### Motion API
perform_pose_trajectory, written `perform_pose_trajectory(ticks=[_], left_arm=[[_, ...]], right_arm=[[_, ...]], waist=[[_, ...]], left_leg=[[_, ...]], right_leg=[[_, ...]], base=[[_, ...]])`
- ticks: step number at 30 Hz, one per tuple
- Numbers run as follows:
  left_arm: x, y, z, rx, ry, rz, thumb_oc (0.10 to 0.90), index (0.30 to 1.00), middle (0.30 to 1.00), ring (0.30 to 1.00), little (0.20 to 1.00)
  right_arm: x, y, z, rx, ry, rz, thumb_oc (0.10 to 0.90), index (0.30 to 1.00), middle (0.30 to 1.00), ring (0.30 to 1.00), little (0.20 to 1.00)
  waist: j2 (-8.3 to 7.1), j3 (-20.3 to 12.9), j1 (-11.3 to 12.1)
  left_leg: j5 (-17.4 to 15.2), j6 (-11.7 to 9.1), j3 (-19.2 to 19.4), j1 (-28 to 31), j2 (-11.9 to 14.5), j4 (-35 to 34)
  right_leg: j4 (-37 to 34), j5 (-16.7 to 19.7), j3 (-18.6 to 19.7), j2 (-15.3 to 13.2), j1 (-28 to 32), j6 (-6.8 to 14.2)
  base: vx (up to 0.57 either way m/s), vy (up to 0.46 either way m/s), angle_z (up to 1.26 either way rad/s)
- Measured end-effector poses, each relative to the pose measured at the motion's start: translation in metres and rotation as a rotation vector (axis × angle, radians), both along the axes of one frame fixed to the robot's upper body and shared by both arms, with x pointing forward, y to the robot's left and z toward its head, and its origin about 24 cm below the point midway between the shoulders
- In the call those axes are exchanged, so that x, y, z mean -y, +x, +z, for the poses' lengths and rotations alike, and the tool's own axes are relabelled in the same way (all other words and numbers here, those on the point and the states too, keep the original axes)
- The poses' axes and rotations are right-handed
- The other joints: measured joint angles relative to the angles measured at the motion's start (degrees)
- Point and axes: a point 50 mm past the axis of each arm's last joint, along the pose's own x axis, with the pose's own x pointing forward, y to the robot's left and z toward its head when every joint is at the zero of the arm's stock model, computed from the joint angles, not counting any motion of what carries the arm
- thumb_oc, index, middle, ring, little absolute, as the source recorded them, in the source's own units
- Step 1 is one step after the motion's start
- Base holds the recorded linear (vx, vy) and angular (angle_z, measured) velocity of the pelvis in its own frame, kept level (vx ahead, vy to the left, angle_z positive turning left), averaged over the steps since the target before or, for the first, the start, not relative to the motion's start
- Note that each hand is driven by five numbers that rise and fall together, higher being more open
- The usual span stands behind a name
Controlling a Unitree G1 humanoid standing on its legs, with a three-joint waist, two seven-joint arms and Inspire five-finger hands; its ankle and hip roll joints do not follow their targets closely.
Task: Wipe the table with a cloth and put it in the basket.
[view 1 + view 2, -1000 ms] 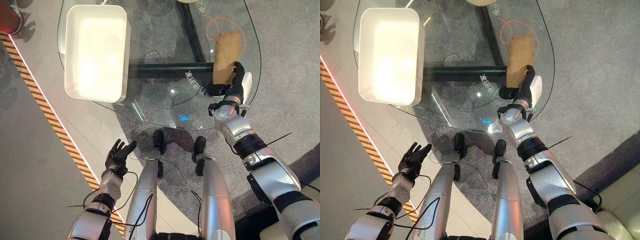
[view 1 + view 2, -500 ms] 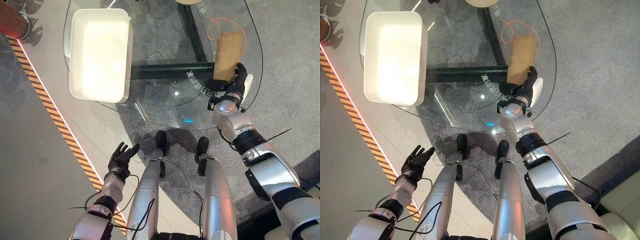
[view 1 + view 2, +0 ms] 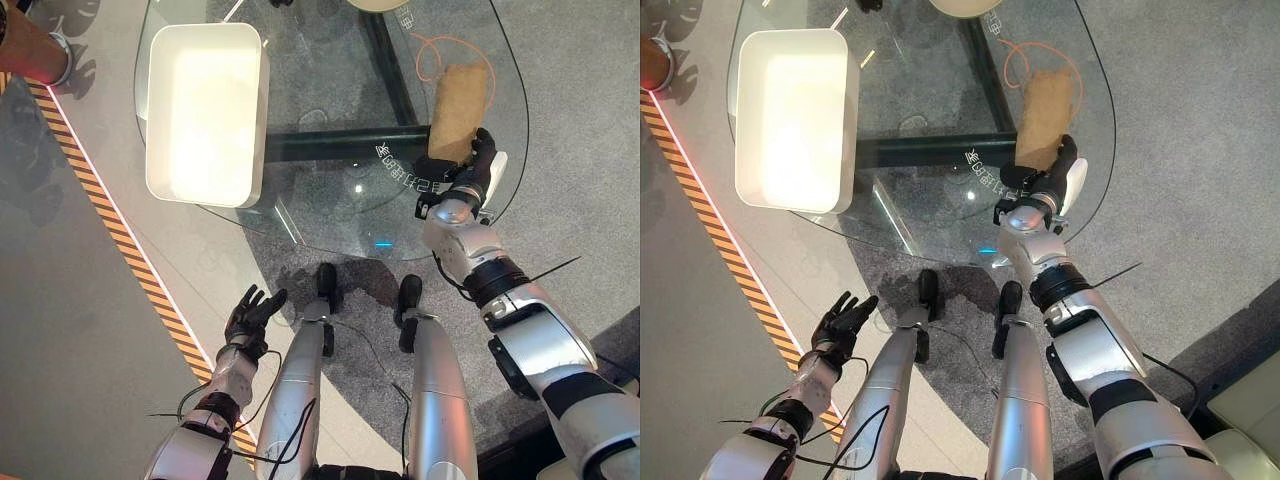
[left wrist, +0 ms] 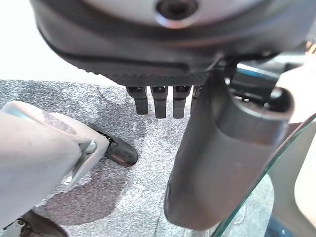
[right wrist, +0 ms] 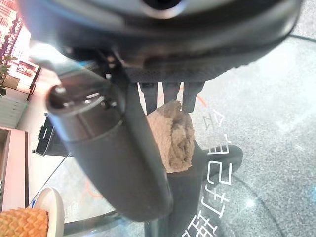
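Right eye view showed the right hand point(image 3: 1044, 178) open around the near end of the tan rectangular cloth point(image 3: 1047, 115) lying on the round glass table point(image 3: 940, 200); wiping well meant pressing flat, sweeping toward the white rectangular plastic basket point(image 3: 748, 190). Left hand point(image 3: 840, 325) hung relaxed, holding nothing.

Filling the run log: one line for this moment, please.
right hand: open around cloth | cloth: on glass table | left hand: open, idle | basket: empty
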Motion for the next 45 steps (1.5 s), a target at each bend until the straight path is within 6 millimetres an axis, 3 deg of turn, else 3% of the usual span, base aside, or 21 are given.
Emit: perform_pose_trajectory(ticks=[16,17,18,19,20,28,45], left_arm=[[0.000,0.000,0.000,0.000,0.000,-0.002,0.800,0.900,0.900,0.900,0.900],[0.000,0.000,0.000,-0.001,0.000,-0.002,0.800,0.900,0.900,0.900,0.900],[0.000,0.000,0.000,-0.001,0.000,-0.002,0.800,0.900,0.900,0.900,0.900],[0.000,0.000,0.000,-0.001,0.000,-0.002,0.800,0.900,0.900,0.900,0.900],[0.000,0.000,0.000,0.000,0.000,-0.003,0.800,0.900,0.900,0.900,0.900],[0.001,0.000,0.000,0.001,0.000,-0.004,0.800,0.900,0.900,0.900,0.900],[0.001,0.001,0.001,0.002,0.001,-0.004,0.800,0.900,0.900,0.900,0.900]], right_arm=[[0.009,0.003,0.000,-0.048,-0.077,-0.060,0.800,0.900,0.900,0.900,0.900],[0.010,0.003,0.000,-0.050,-0.079,-0.064,0.682,0.799,0.799,0.799,0.782],[0.011,0.004,0.000,-0.054,-0.082,-0.071,0.504,0.646,0.646,0.646,0.604],[0.012,0.004,0.001,-0.057,-0.084,-0.075,0.221,0.404,0.404,0.404,0.321],[0.013,0.005,0.002,-0.060,-0.087,-0.081,0.100,0.300,0.300,0.300,0.200],[0.034,0.005,0.003,-0.082,-0.121,-0.151,0.100,0.300,0.300,0.300,0.200],[0.035,0.005,0.002,-0.081,-0.142,-0.141,0.100,0.300,0.300,0.300,0.200]], waist=[[0.01,0.0,1.3],[0.01,0.0,1.3],[0.01,0.0,1.3],[0.01,0.0,1.3],[0.01,0.0,1.3],[0.32,0.0,1.4],[0.38,0.0,1.4]], left_leg=[[0.0,0.0,-0.4,-0.2,-0.1,0.0],[0.0,0.0,-0.5,-0.2,-0.1,0.0],[0.0,0.0,-0.5,-0.2,-0.1,0.0],[0.0,0.0,-0.5,-0.2,-0.1,0.0],[0.0,0.0,-0.5,-0.3,-0.1,0.0],[0.4,-0.1,-1.2,-1.0,-0.2,0.1],[0.4,-0.1,-1.3,-0.9,-0.3,0.2]], right_leg=[[0.1,-0.3,-0.1,-0.1,0.0,0.2],[0.1,-0.3,-0.1,-0.1,0.0,0.3],[0.1,-0.3,-0.2,-0.1,0.0,0.3],[0.1,-0.3,-0.2,-0.1,0.0,0.3],[0.1,-0.3,-0.2,-0.1,0.0,0.3],[0.2,-0.5,-1.4,-0.5,-0.3,0.1],[0.3,-0.6,-1.5,-0.5,-0.2,0.0]], base=[[0.00,0.000,0.00],[0.00,0.000,0.00],[0.00,0.000,0.00],[0.00,0.000,0.00],[0.00,0.000,0.00],[0.00,-0.005,0.04],[0.00,-0.001,0.00]])
